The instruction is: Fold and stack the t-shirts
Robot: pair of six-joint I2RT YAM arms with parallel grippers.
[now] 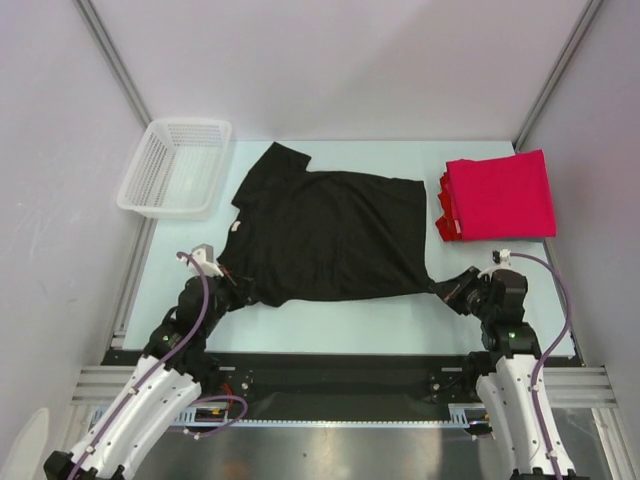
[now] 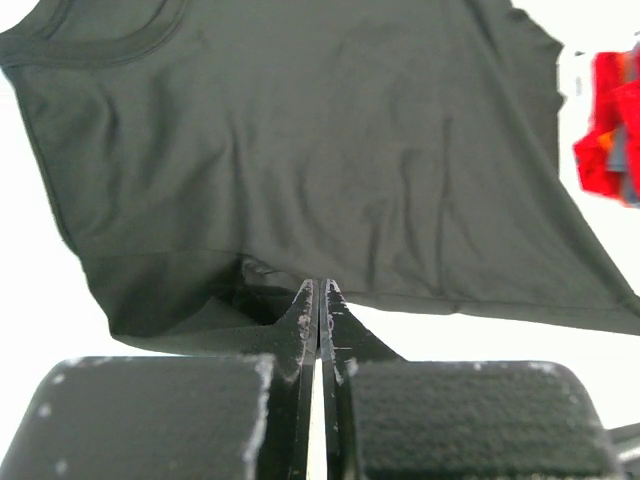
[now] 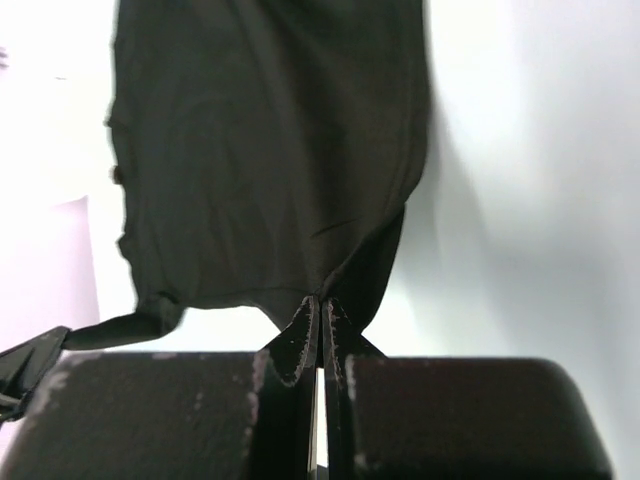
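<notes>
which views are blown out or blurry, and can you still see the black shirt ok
Top view: even light, sharp, black shirt reads as a flat dark patch. Left wrist: table blown out white, red shirts blurred. Right wrist: table washed out, shirt dark, few folds visible.

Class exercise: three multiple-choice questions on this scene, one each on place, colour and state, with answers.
1. Where is the white basket? A. far left of the table B. beside the right arm C. between the arms
2. What colour is the folded stack at far right? A. blue B. red C. white
3. The left gripper and right gripper are: A. both open B. both shut on the black t-shirt C. holding the basket
Answers: A, seen in the top view; B, bright red cloth; B, wrist views show both pinching black cloth.
</notes>
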